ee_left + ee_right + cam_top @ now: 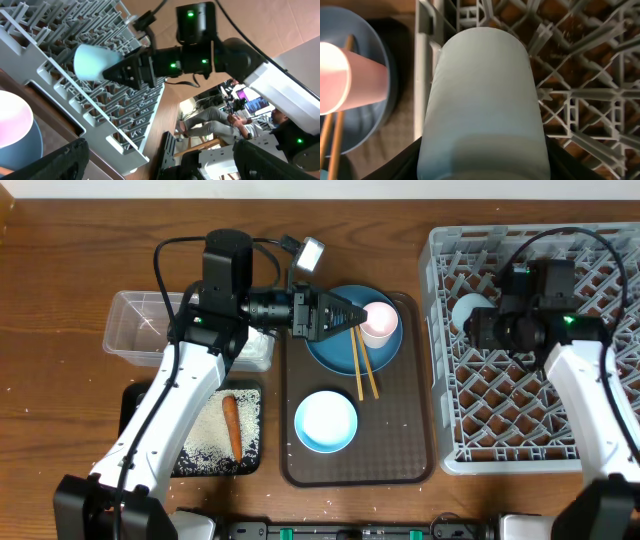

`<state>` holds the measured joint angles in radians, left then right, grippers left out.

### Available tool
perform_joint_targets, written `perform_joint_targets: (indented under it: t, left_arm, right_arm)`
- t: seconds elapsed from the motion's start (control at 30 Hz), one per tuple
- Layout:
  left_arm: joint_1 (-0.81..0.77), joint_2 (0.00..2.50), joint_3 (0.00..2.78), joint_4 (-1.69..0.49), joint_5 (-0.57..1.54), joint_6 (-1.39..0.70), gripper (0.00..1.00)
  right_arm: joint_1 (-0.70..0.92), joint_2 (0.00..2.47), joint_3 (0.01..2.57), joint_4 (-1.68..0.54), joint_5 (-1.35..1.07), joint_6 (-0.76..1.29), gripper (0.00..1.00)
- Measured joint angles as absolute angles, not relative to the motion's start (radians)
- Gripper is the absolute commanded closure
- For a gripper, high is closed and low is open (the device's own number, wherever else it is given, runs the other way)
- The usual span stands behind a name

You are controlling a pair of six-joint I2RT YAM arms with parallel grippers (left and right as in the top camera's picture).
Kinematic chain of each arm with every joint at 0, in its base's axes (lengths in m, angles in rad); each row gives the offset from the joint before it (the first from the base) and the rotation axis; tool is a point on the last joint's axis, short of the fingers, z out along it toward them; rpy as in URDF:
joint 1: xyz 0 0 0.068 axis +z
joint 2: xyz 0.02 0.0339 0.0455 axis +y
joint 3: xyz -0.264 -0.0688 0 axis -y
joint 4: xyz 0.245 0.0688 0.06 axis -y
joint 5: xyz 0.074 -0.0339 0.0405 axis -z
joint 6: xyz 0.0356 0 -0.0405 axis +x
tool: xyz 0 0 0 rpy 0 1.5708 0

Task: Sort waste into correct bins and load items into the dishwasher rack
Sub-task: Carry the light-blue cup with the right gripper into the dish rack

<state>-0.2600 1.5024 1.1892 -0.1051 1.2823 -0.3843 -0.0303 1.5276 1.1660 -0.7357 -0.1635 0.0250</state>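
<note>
My right gripper [482, 327] is shut on the light-blue cup [463, 309] and holds it on its side over the left part of the grey dishwasher rack [540, 420]. The cup fills the right wrist view [482, 95]. My left gripper [352, 315] is open, its tips just left of the pale pink cup [379, 320] that stands on the dark-blue plate [335, 352]. The chopsticks [363, 370] lie across the plate's edge. The white-and-light-blue bowl [326, 421] sits below. The carrot [231, 426] and rice [205, 442] lie in the black tray [128, 408].
The plate, bowl and chopsticks sit on a brown serving tray [415, 460]. The clear tub [140, 330] stands at the left with something white [258, 346] at its right end, partly under my left arm. The wrapper is not visible.
</note>
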Motion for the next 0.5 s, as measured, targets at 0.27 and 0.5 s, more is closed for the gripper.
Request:
perform_joint_targets:
  t: [0.27, 0.5]
  left_arm:
    - [-0.26, 1.502, 1.19, -0.105, 1.282, -0.384, 0.06]
    - [-0.26, 1.502, 1.19, -0.105, 1.282, -0.384, 0.06]
  right_arm:
    - [-0.03, 1.549, 1.166, -0.743, -0.162, 0.009, 0.46]
    - [-0.03, 1.549, 1.166, -0.748, -0.16, -0.001, 0.29]
